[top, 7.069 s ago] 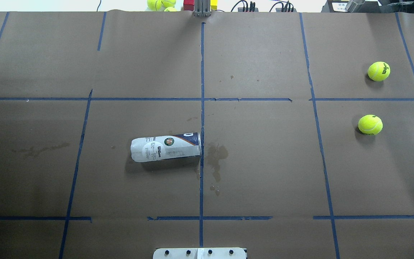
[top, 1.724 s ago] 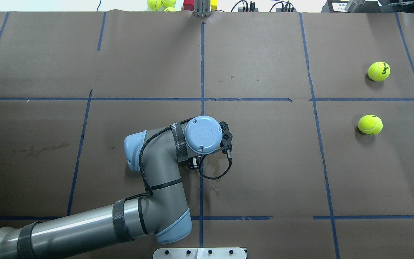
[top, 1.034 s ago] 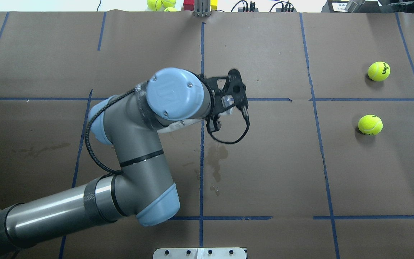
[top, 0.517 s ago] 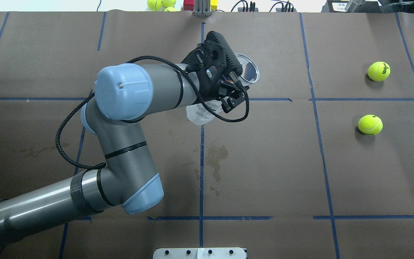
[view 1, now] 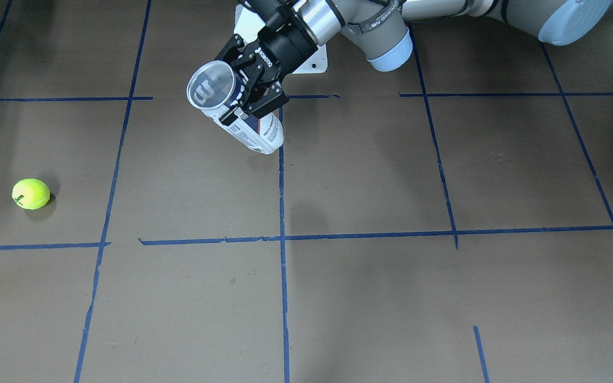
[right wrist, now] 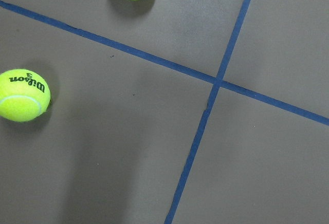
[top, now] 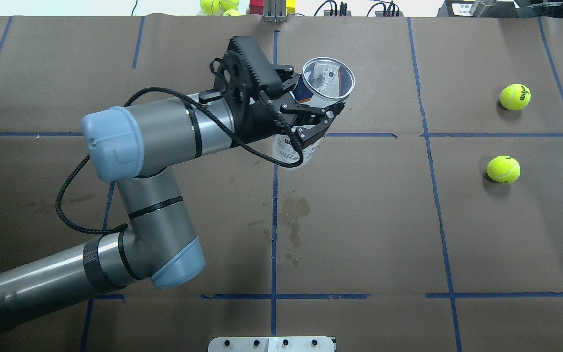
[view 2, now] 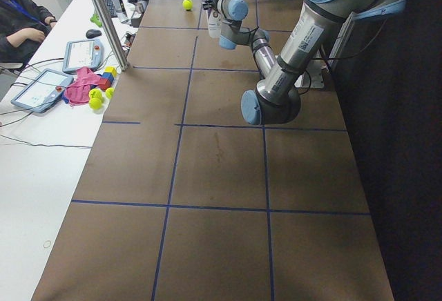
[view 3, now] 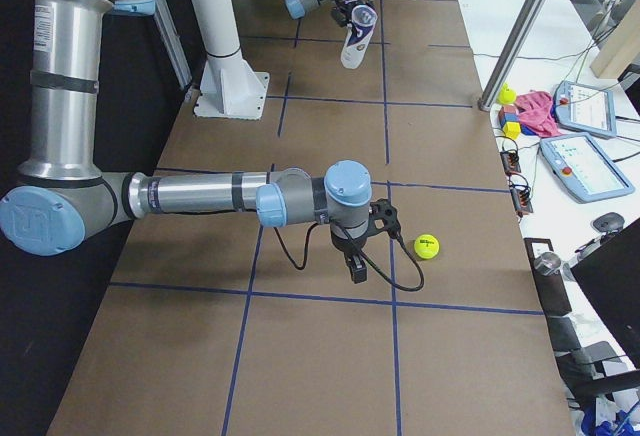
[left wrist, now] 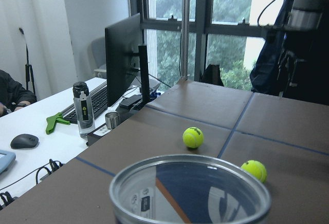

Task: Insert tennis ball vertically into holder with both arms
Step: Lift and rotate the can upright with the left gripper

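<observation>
The left claw is pinched on the holder just under its rim, one finger on each side of the clear wall, and carries it clear of the surface near the middle blue tape line. The holder is tilted, not plumb, with its open mouth up and its closed end hanging lowest. The left wrist view looks straight over the rim into the tube, and no ball shows inside. So the first part of the task, getting the holder off the surface and turned mouth-up, looks nearly finished; what seems left on that side is to bring the tube fully upright and hold it steady. The ball side has not begun, by the look of it. Two tennis balls lie on the surface well apart from the holder, the far tennis ball and the near tennis ball. The right claw shows only in the side view, hanging well above the surface just beside a ball and not touching it; whether its fingers are spread or pressed together cannot be told from there. Grasping a ball, carrying it over the mouth and dropping it in appear to remain.
</observation>
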Action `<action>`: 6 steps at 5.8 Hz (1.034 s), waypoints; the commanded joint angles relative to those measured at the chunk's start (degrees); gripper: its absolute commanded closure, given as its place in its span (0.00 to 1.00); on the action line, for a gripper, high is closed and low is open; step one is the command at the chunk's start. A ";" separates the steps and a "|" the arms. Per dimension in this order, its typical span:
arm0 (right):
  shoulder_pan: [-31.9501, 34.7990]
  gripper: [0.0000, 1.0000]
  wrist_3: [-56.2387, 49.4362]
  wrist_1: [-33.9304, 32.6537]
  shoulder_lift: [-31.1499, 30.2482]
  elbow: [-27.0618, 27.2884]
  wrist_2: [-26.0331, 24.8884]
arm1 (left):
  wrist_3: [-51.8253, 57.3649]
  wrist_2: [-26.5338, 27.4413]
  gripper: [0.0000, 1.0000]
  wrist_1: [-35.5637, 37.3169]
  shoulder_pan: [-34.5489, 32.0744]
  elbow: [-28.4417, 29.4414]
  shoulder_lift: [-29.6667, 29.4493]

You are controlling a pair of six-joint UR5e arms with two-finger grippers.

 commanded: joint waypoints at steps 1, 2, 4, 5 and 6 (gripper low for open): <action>0.00 0.00 0.06 0.00 0.15 0.00 0.00 | -0.51 2.36 0.47 -7.12 -0.33 0.65 2.34; 0.00 0.00 0.06 -0.09 0.06 0.00 0.00 | -0.42 3.59 0.47 -15.49 -0.06 6.92 3.21; 0.00 0.00 0.06 -0.09 0.23 -0.09 0.00 | -0.51 6.67 0.45 -23.66 0.11 15.85 3.04; 0.00 0.00 0.14 -0.09 0.32 -0.18 0.00 | -0.51 6.68 0.42 -23.74 0.20 17.52 2.87; 0.00 0.00 0.14 0.00 0.50 -0.26 0.00 | -0.51 6.59 0.40 -24.53 0.72 18.66 3.13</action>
